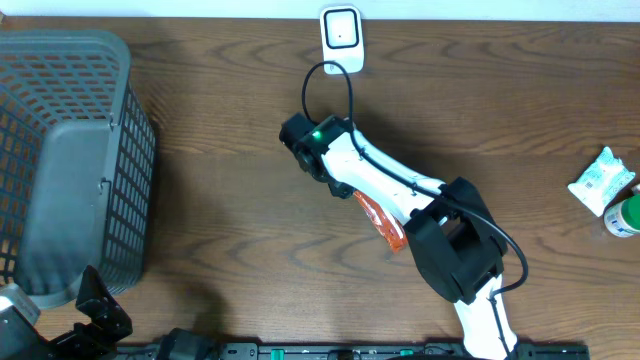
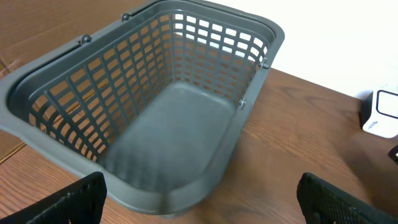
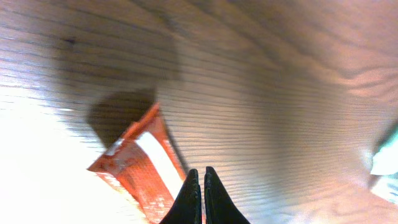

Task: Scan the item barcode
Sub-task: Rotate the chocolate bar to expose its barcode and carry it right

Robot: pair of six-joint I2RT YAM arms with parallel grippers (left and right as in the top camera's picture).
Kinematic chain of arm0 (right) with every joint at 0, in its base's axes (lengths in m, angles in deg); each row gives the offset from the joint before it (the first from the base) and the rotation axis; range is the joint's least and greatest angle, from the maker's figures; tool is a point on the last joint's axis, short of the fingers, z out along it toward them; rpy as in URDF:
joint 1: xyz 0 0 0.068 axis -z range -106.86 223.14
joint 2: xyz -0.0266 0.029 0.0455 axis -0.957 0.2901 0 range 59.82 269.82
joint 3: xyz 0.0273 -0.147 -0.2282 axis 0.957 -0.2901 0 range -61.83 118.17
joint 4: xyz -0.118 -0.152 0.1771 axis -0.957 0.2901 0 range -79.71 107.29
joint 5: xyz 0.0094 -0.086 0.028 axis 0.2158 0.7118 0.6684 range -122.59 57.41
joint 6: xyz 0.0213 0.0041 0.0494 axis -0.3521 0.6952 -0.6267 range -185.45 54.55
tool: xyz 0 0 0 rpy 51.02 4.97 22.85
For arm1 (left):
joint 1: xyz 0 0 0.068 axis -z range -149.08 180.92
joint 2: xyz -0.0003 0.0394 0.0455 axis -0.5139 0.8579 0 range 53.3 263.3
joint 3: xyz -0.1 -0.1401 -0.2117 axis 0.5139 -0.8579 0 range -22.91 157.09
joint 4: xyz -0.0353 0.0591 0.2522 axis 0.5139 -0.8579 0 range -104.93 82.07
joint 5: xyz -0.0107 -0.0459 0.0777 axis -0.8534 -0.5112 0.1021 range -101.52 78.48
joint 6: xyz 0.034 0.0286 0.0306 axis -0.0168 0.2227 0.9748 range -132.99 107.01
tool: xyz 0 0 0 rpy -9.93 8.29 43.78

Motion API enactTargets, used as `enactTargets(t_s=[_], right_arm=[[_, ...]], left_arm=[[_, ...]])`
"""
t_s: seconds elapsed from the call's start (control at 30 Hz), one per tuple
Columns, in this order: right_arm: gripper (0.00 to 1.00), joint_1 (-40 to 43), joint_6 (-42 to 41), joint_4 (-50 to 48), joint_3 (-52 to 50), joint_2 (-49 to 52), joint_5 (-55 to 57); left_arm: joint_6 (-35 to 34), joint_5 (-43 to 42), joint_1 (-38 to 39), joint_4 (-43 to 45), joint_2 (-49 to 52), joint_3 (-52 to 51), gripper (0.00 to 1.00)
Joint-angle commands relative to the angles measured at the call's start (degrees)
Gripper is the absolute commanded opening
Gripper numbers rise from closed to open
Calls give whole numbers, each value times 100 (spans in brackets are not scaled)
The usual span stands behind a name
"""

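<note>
An orange packet [image 1: 381, 221] with a white stripe [image 3: 142, 168] hangs a little above the wooden table and throws a shadow on it. My right gripper [image 3: 201, 175] is shut on the packet's near edge, so the packet sticks out up and left of the fingers. No barcode shows on the face in view. From overhead, the right arm [image 1: 455, 250] covers the grip itself. A white scanner [image 1: 341, 35] stands at the table's far edge, also in the left wrist view [image 2: 380, 114]. My left gripper [image 2: 202, 208] is wide open and empty, just in front of the grey basket [image 2: 74, 149].
The grey mesh basket [image 1: 130, 110] fills the table's left side and holds nothing. A white-and-green packet [image 1: 603, 180] and a green-capped container [image 1: 624, 215] lie at the right edge. A black cable [image 1: 328, 75] loops between the scanner and the right arm's elbow.
</note>
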Motion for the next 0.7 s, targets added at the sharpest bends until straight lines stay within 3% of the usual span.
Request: enactTargets(t_s=[0.0, 0.1, 0.43, 0.67], right_arm=[[1, 269, -98, -179, -17, -144, -1016], [1, 382, 24, -461, -190, -144, -1733], [1, 317, 26, -946, -1182, -144, -2337], [5, 151, 61, -697, -918, -518, -2793]], left_arm=[[52, 33, -4, -2, 4, 33, 98], [52, 33, -4, -2, 4, 33, 98], [52, 33, -4, -2, 4, 33, 98], [52, 33, -4, -2, 4, 33, 98]])
